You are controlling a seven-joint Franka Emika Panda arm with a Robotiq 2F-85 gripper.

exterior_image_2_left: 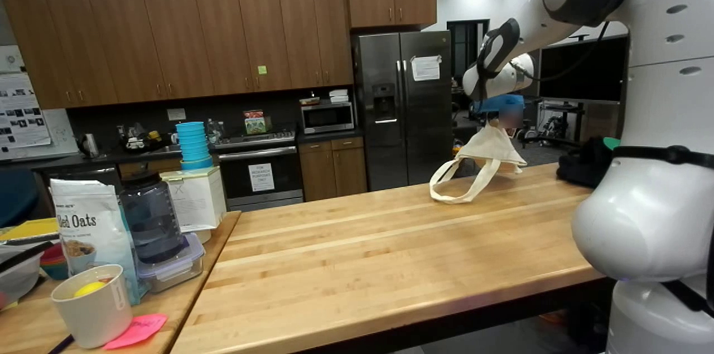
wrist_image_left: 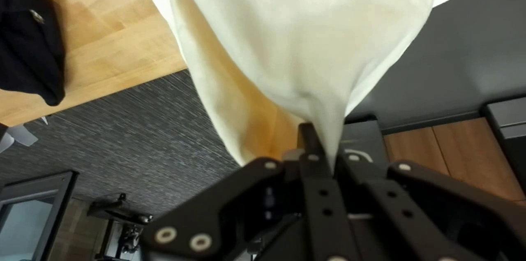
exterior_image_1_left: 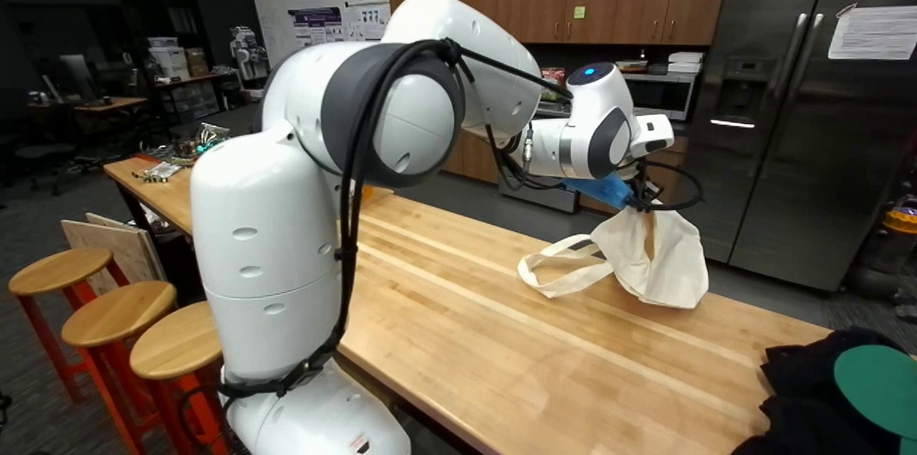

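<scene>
1. A long wooden table [exterior_image_1_left: 501, 369] crosses an exterior view from about 10 o'clock to 4 o'clock.
2. A white robot arm [exterior_image_1_left: 265, 247] stands between 7 and 8 o'clock there, extended over the table toward 2 o'clock. The step in hand appears to be holding a cream cloth bag [exterior_image_1_left: 684, 261] up by its top. The next move seems to call for a firm pinch and slow handling, since the slack cloth could drag or swing.
3. The bag is a little past 3 o'clock from the centre of that view, at the table's far edge. It hangs like a tent, narrow at the top, its long axis near vertical: from 12 down to between 5 and 6 o'clock. Its open mouth [wrist_image_left: 254, 117] gapes beside the pinched part. Whether the lower cloth rests on the wood is hard to tell.
4. A black cloth bundle [exterior_image_1_left: 795, 398] sits at 4 o'clock, apart from the bag.
5. The bag's handle [exterior_image_1_left: 577, 281] forms a loose loop pointing between 8 and 9 o'clock, seemingly lying on the tabletop.
6. The gripper [wrist_image_left: 331, 156], at 5 o'clock in the wrist view, has its jaws nearly together, pinching a narrow fold [wrist_image_left: 328, 129] of the bag.
</scene>
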